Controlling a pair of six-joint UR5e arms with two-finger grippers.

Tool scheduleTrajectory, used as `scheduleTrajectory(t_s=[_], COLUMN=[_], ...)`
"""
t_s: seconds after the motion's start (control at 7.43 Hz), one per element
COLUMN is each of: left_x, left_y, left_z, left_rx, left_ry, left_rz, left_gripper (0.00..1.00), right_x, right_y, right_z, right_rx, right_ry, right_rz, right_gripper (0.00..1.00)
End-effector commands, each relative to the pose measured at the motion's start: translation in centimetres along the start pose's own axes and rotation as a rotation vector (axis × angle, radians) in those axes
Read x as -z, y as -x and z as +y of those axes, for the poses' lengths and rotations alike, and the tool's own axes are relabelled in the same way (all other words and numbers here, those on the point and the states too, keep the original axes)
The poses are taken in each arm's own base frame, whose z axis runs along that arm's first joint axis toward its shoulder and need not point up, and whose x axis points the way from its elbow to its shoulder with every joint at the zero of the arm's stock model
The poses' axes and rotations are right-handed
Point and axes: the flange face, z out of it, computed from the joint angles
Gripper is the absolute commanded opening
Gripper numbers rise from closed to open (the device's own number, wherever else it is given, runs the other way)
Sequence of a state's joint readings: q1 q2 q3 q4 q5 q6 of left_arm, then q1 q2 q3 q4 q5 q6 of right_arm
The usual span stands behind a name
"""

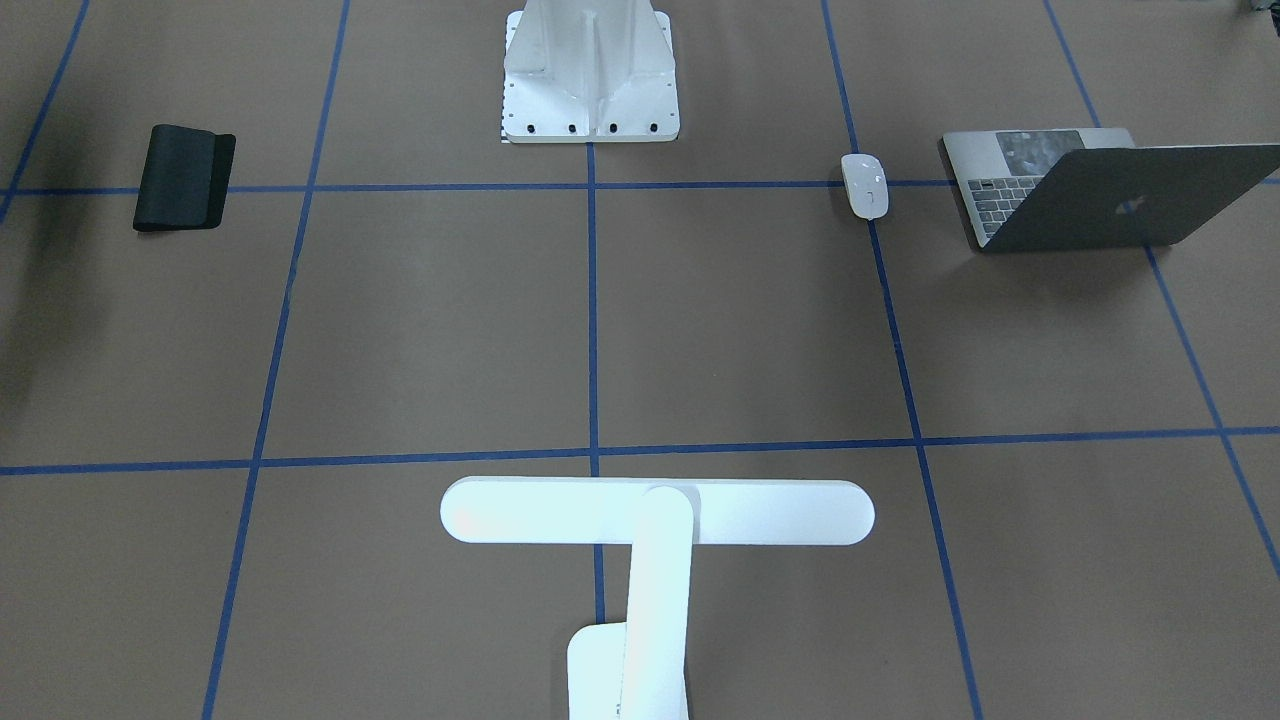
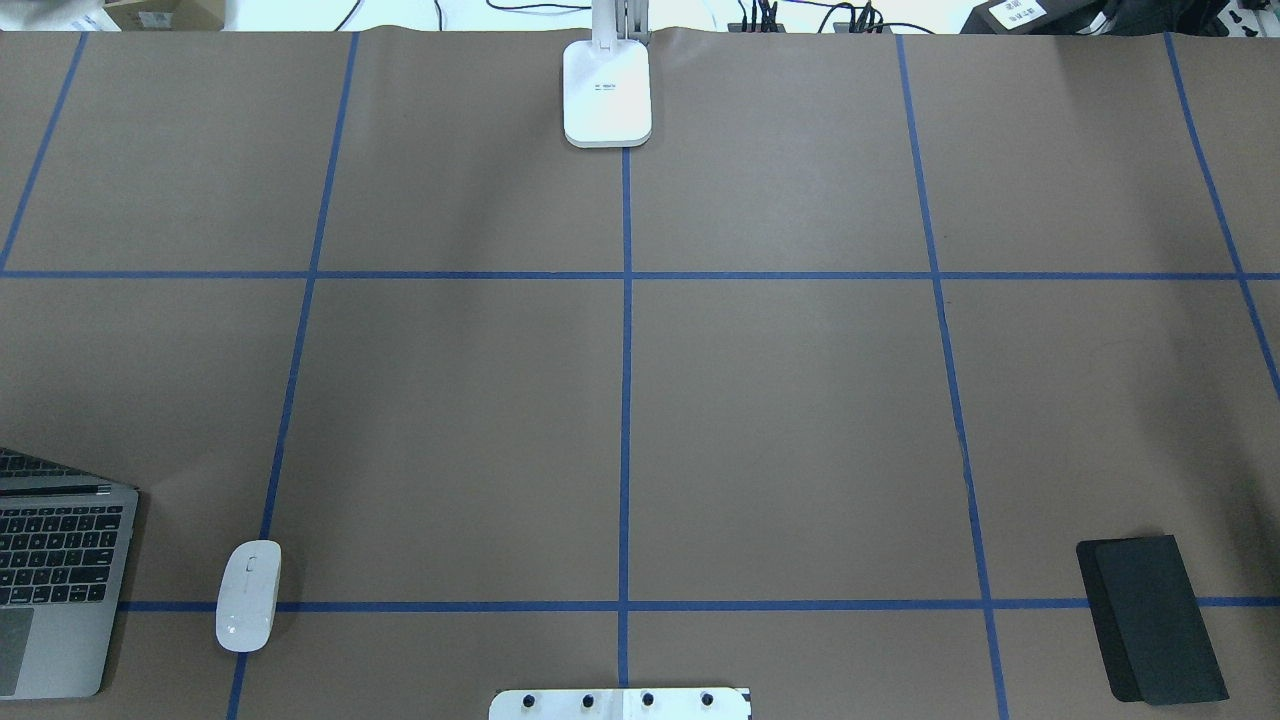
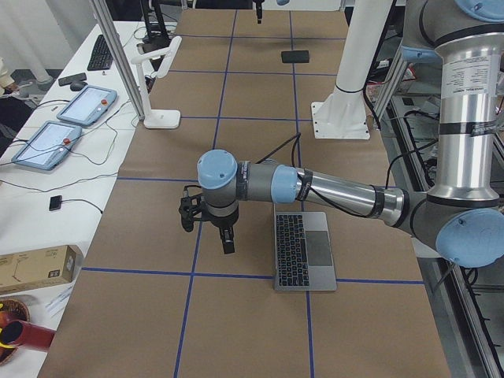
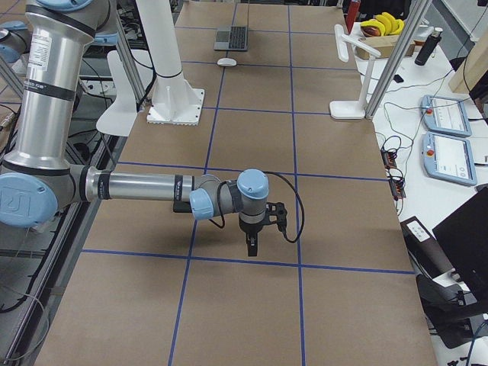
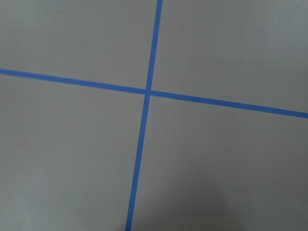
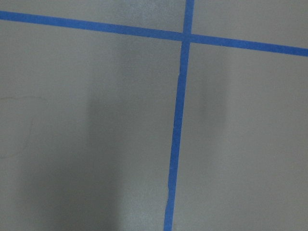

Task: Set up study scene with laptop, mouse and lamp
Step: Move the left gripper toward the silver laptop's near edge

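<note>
The laptop (image 1: pixel 1100 190) stands open at the robot's left near corner, also in the overhead view (image 2: pixel 55 590). The mouse (image 1: pixel 865 185) lies on the table just beside it (image 2: pixel 248 596), on a blue tape line. The lamp (image 1: pixel 655 512) stands at the far middle edge, its base (image 2: pixel 607 95) on the centre line. My left gripper (image 3: pixel 227 248) hangs over the table just outward of the laptop (image 3: pixel 303 250). My right gripper (image 4: pixel 252 252) hangs over the table's right end. Each shows only in a side view, so I cannot tell if it is open or shut. Both wrist views show only brown paper and tape.
A thin black mat (image 2: pixel 1150 617) lies at the robot's right near side (image 1: pixel 183 177). A white ribbed bracket (image 1: pixel 590 70) with bolt holes stands at the robot's base (image 2: pixel 620 703). Tablets and cables (image 4: pixel 446 130) lie on a side bench beyond the far edge.
</note>
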State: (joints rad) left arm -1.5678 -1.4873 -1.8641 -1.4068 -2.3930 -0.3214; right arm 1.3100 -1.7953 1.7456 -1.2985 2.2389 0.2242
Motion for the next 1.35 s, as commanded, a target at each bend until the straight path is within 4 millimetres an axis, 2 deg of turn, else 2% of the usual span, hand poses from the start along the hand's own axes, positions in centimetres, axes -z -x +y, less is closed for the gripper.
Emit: scheduleTrajectory(t_s=[0.0,0.27,0.54,0.81,1.21], left_x=[-0.1,0.4,1.2,1.0,0.1], left_y=[1.4,2.0,1.8,1.4,0.8], left_z=[4.0,8.0,10.7,11.2,11.2], left_rx=[0.231,0.423,0.605,0.744,0.824], left_ry=[0.012,0.018,0.027,0.076,0.104], left_rz=[-0.004,0.002,0.023,0.068,0.05], left_gripper=[1.0,1.0,1.0,1.0,1.0], right_x=[-0.5,-0.1,0.0,-0.1,0.2], right_y=[2.4,3.1,3.4,3.3,3.6], right_z=[-0.2,0.1,1.0,1.8,2.3], right_rx=[0.02,0.023,0.019,0.015,0.019], right_ry=[0.033,0.039,0.056,0.066,0.067], right_rz=[-0.045,-0.073,-0.133,-0.148,-0.161], right_gripper=[1.0,1.0,1.0,1.0,1.0])
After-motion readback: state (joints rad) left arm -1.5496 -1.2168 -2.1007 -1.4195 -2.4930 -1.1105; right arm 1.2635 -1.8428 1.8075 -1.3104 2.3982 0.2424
